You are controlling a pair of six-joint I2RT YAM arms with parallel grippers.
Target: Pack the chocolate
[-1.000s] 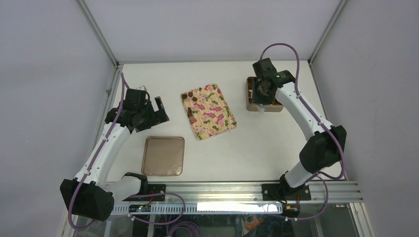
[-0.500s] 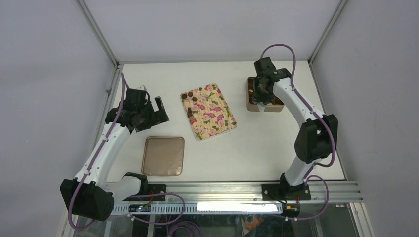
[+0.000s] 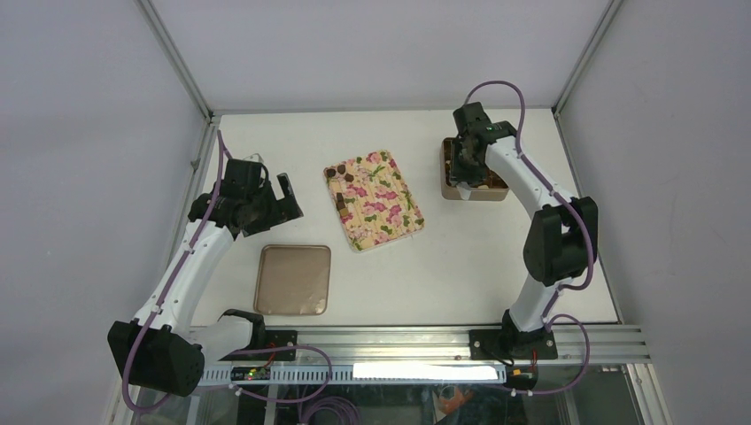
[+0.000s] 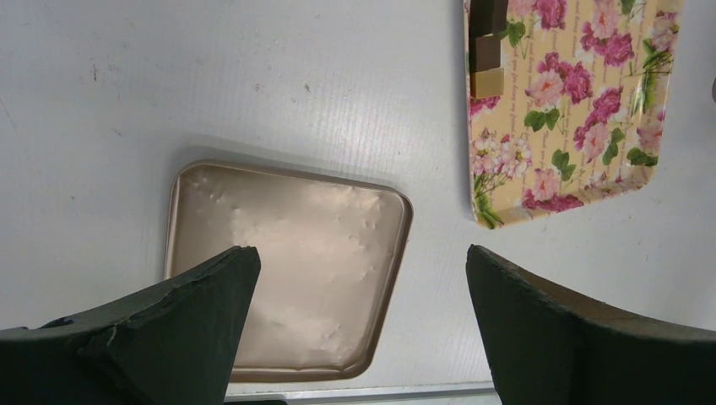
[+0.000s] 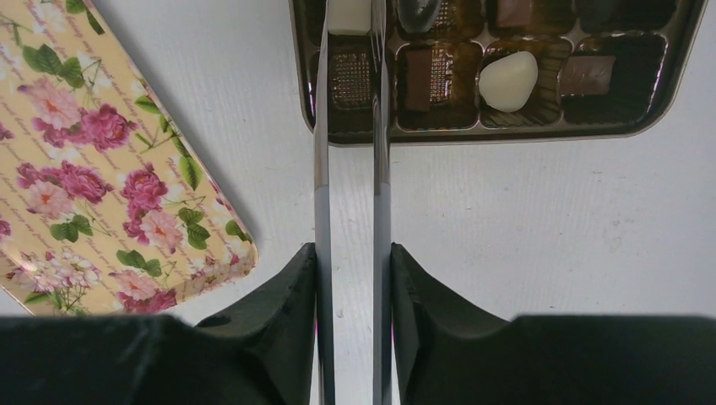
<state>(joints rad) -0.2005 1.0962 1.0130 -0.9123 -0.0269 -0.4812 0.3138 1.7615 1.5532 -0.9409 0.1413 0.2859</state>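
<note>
Several small dark chocolate pieces (image 3: 341,183) lie along the left edge of a floral tray (image 3: 376,199); a few show in the left wrist view (image 4: 488,51). The brown grid box (image 3: 478,192) stands at the back right and holds several pieces (image 5: 431,76), one of them white (image 5: 507,80). My right gripper (image 3: 467,170) (image 5: 350,249) is shut on metal tongs (image 5: 322,169). The tong tips reach over the box's near-left cells with a pale piece (image 5: 349,15) between them. My left gripper (image 3: 288,197) (image 4: 363,253) is open and empty above the lid.
The flat tan-brown lid (image 3: 293,279) (image 4: 287,261) lies at the front left, below my left gripper. The floral tray also shows in the left wrist view (image 4: 574,110) and the right wrist view (image 5: 101,169). Frame posts and walls enclose the white table.
The right arm's elbow has swung left and the tongs have come lower over the box. The left arm has not moved.
</note>
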